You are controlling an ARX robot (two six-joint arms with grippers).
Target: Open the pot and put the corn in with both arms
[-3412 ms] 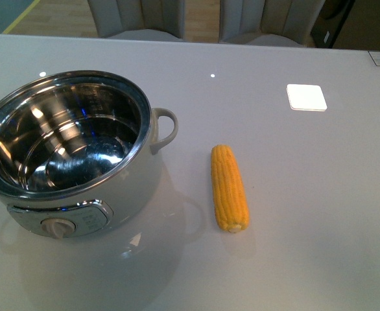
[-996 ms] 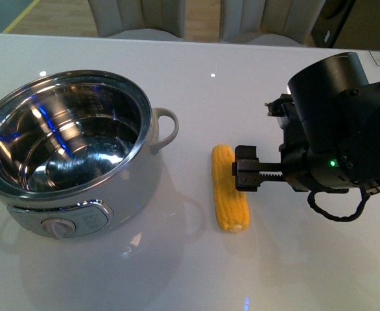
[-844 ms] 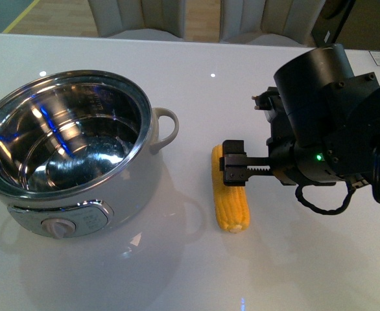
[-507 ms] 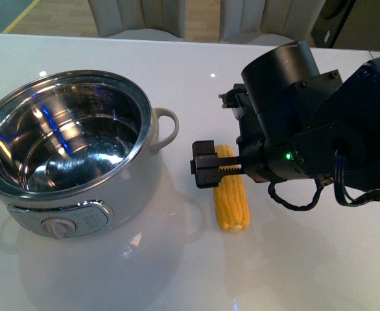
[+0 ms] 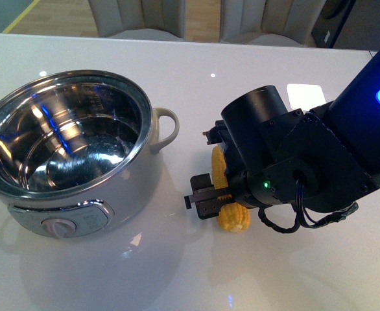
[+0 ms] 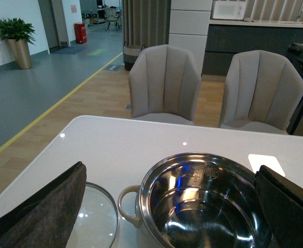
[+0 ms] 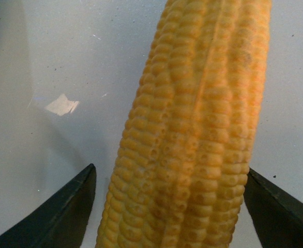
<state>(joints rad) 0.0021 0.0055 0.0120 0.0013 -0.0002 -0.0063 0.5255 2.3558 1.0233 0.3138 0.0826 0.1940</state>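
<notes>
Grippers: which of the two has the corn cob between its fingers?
The right gripper: its open fingers flank the corn cob lying on the table. The left gripper, also open, faces the open pot, holding nothing.

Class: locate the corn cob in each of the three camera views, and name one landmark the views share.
Front view: the corn lies on the table right of the pot, half hidden under the right arm.
Left wrist view: not in it; pot and glass lid show.
Right wrist view: it fills the middle, between the two black fingers.
Shared landmark: the white table, in all three.
</notes>
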